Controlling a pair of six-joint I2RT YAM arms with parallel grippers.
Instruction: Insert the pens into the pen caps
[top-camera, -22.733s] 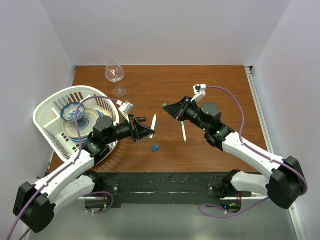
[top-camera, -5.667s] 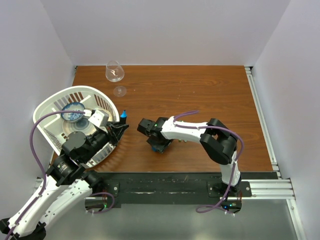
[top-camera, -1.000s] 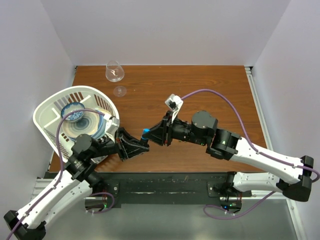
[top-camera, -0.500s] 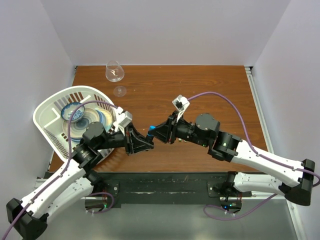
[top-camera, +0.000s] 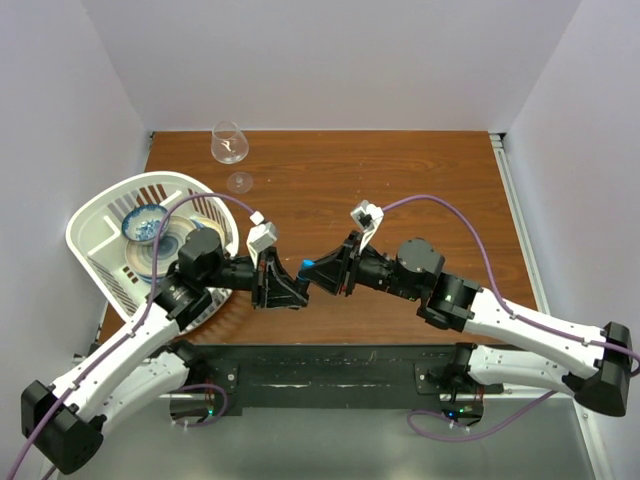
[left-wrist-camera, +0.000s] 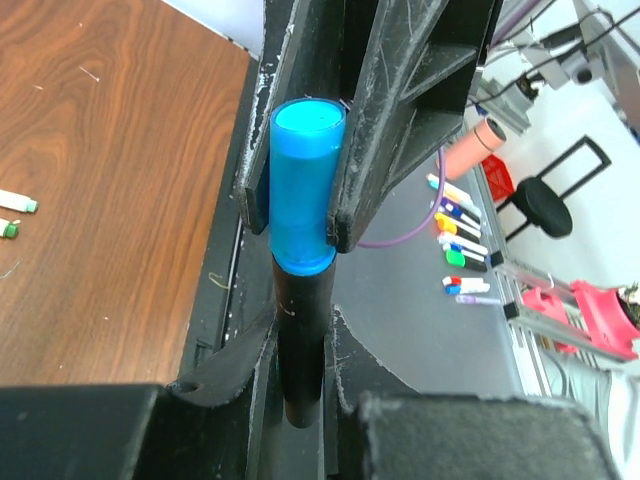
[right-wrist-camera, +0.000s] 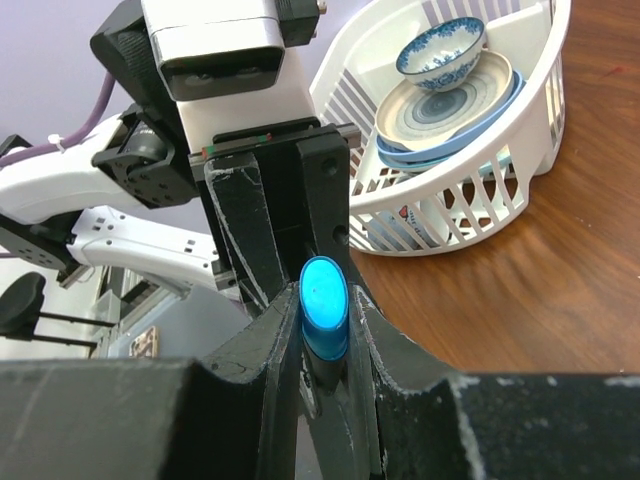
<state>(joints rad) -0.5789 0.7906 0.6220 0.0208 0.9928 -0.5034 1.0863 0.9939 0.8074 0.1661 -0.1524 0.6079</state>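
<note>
Left end effector (left-wrist-camera: 301, 352): grips one pen (left-wrist-camera: 303, 300)
Right end effector (right-wrist-camera: 325, 342): grips one blue cap (right-wrist-camera: 323, 290)
Surface (left-wrist-camera: 120, 150): two green-tipped pens (left-wrist-camera: 14, 201)

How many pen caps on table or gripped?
3. Blue plastic cap in right gripper; two green caps on wooden table, left edge of left wrist view. Others may be hidden.

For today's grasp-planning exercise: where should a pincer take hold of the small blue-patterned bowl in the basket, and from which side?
Grip the bowl by its rim, from above: it sits mouth up on stacked plates, and the basket walls would likely block a sideways approach.
</note>
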